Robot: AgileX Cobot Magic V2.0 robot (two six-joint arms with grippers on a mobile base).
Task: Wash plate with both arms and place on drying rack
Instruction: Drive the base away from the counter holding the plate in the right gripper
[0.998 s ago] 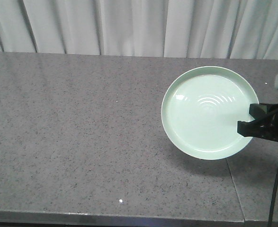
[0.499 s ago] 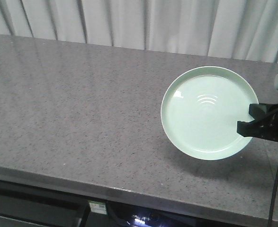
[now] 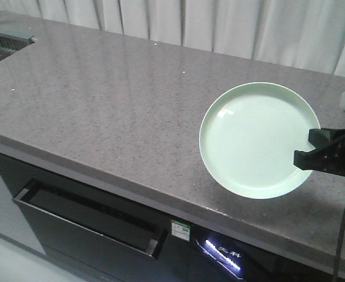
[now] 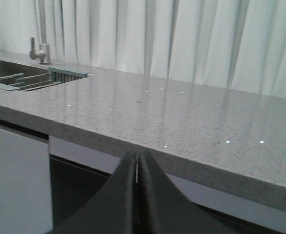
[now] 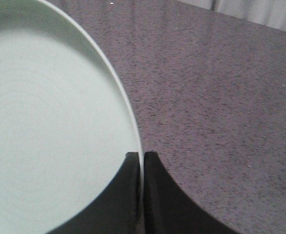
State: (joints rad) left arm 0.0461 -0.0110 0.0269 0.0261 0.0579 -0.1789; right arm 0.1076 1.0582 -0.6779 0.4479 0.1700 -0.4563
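Note:
The pale mint-green plate [image 3: 254, 138] hangs tilted above the right part of the dark stone counter. My right gripper [image 3: 309, 150] is shut on its right rim. In the right wrist view the plate [image 5: 50, 122] fills the left side and the rim passes between the shut right gripper [image 5: 142, 157]. My left gripper [image 4: 137, 161] is shut and holds nothing, in front of the counter's front edge and above its top. The drying rack [image 4: 33, 82] lies at the sink on the far left; a corner of the drying rack [image 3: 2, 42] also shows in the front view.
The speckled counter [image 3: 113, 100] runs left toward a sink with a faucet [image 4: 39, 49]. Under the counter's front edge are a dark drawer with a long handle [image 3: 90, 217] and a lit panel [image 3: 222, 254]. White curtains hang behind.
The view has swung and pulled back: the counter's front edge, the drawer below and the sink corner have come into sight. Plate and right gripper keep the same place in the picture.

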